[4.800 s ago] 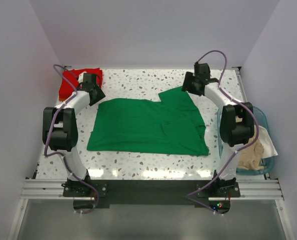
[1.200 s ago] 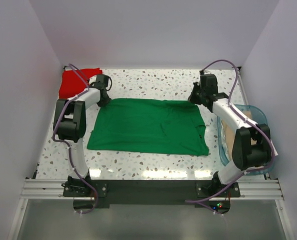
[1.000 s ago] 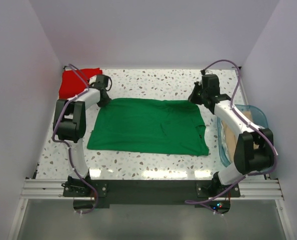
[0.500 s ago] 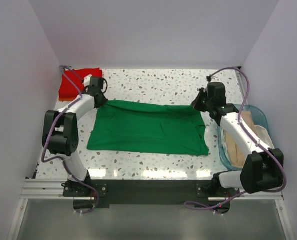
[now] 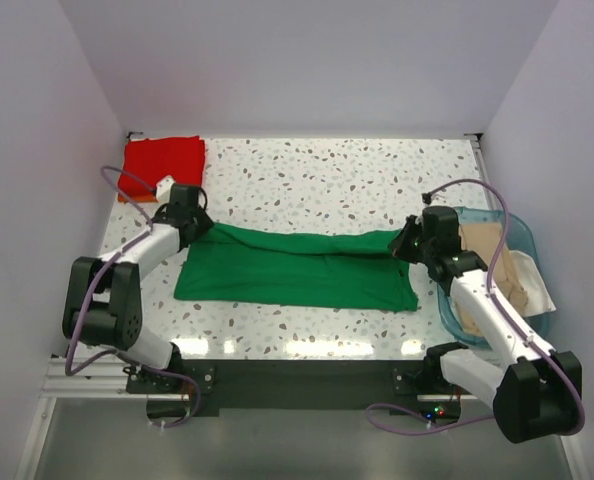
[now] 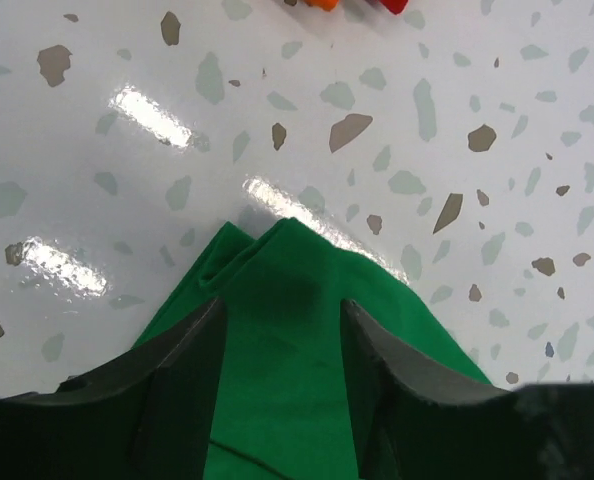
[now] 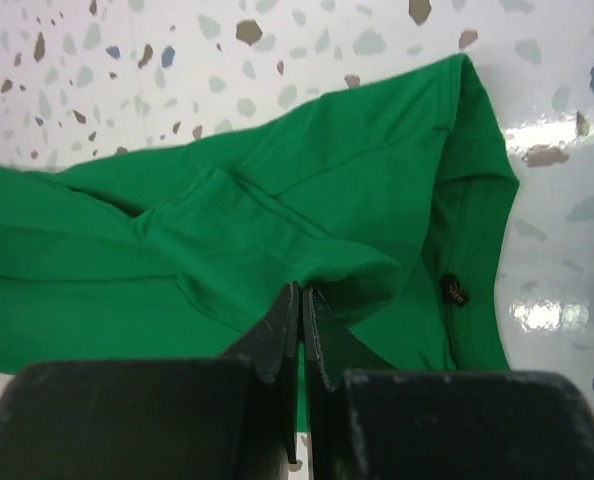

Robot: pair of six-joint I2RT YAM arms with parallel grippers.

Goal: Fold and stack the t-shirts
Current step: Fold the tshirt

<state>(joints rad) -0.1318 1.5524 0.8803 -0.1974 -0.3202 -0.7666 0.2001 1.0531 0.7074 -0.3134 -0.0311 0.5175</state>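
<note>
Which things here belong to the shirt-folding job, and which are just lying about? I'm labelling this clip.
Part of the job:
- green t-shirt, held at its far right corner by the right gripper, with the left gripper open at the far left corner
- red t-shirt, far left corner
- beige and white shirts in the basket

Just lying about:
- blue plastic basket
- table

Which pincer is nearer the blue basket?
The right. The right pincer grips the green shirt just left of the basket, while the left pincer is open at the shirt's opposite corner, across the table near the red shirt.
</note>
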